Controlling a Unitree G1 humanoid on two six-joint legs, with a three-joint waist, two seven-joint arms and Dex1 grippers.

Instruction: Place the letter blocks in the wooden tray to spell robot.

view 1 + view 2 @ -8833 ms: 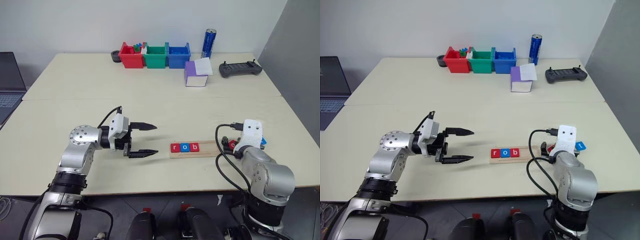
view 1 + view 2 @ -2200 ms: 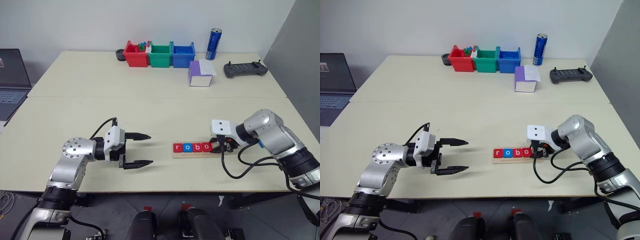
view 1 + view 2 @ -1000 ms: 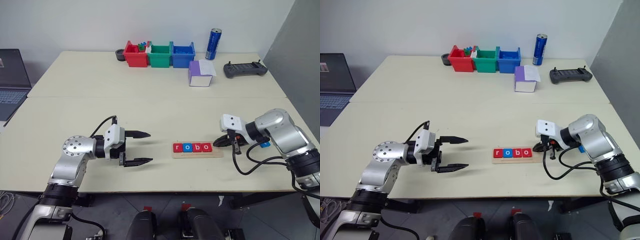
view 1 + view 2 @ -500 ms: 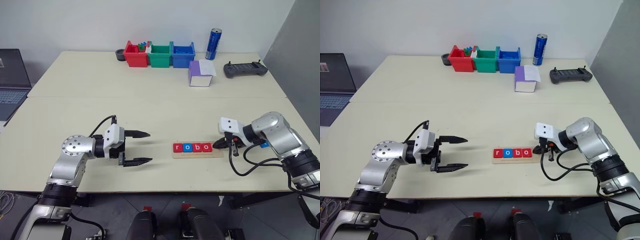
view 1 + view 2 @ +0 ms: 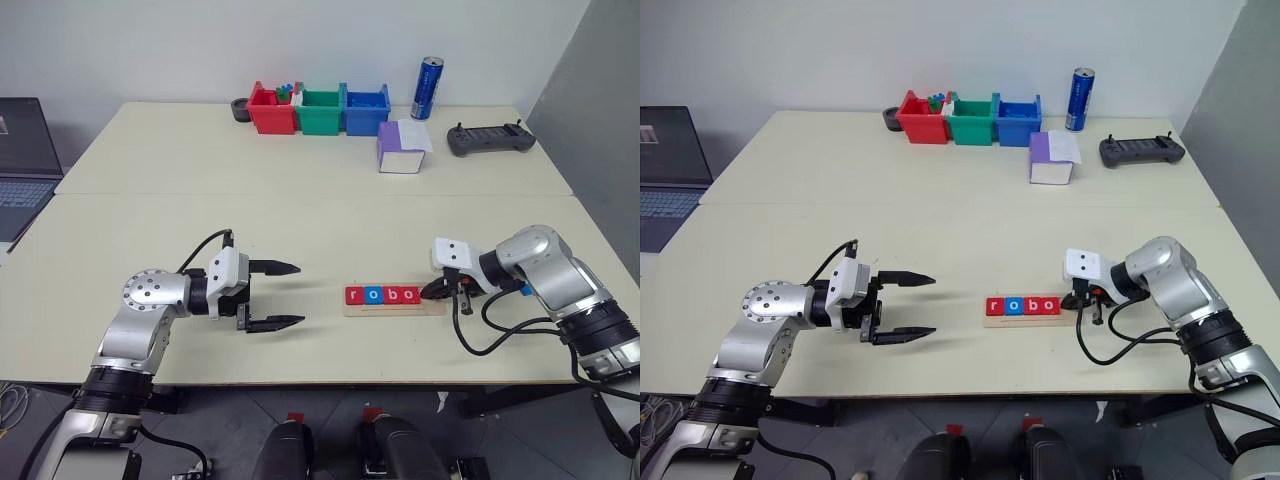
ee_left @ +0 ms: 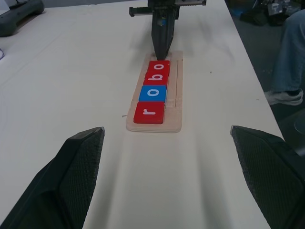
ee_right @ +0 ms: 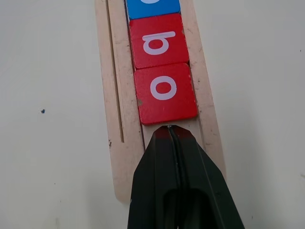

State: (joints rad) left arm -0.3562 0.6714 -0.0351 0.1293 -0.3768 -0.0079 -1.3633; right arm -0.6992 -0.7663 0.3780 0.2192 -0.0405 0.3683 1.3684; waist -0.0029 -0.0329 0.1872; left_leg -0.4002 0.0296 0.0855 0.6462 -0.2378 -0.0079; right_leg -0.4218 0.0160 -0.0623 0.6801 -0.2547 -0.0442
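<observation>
The wooden tray [image 5: 393,300] lies on the table's near middle. It holds four letter blocks in a row: red r [image 5: 353,295], blue o [image 5: 372,295], red b [image 5: 391,295] and red o [image 7: 165,92]. My right gripper [image 5: 429,293] is shut and empty. It slants down onto the tray's bare right end, with its tip at the red o's edge [image 7: 169,128]. A sliver of blue [image 5: 524,290] peeks out behind my right forearm. My left gripper [image 5: 299,294] hovers open and empty, left of the tray, pointing at it.
Red [image 5: 270,110], green [image 5: 319,109] and blue bins [image 5: 364,108] stand at the back, with a blue can [image 5: 427,75] beside them. A purple-and-white box [image 5: 400,148] and a black controller [image 5: 488,139] sit nearer on the right. A laptop [image 5: 18,165] is at the left edge.
</observation>
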